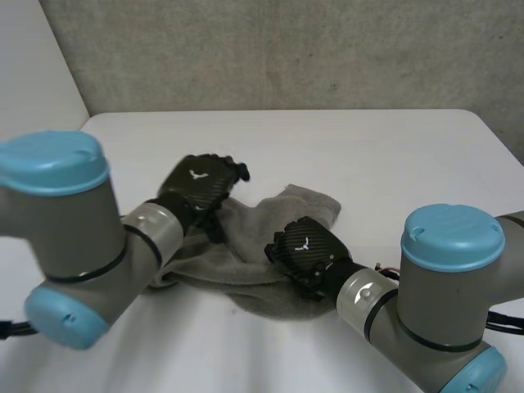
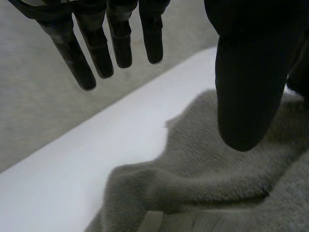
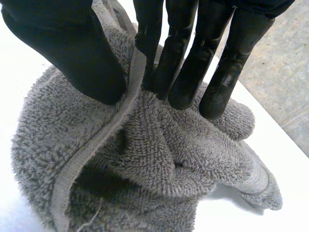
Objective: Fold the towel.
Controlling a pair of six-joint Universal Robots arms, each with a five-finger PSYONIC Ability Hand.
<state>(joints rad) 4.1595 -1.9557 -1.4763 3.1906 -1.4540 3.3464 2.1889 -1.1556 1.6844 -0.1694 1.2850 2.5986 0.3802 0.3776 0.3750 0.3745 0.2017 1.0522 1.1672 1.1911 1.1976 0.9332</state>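
A crumpled grey towel (image 1: 250, 237) lies bunched on the white table (image 1: 368, 155) between my two hands. My left hand (image 1: 198, 185) hovers over the towel's left part, its fingers (image 2: 96, 53) straight and spread away from the thumb, with nothing between them; the towel (image 2: 217, 179) lies below the thumb. My right hand (image 1: 307, 252) is at the towel's near right side. There the thumb (image 3: 72, 48) and fingers pinch a hemmed edge of the towel (image 3: 159, 154) and hold it up in a bunch.
One towel corner (image 1: 318, 205) points toward the far right of the table. Bare table (image 2: 96, 154) runs beyond my left fingertips to its far edge, with a grey wall (image 1: 286, 49) behind. My two arms flank the towel at the near side.
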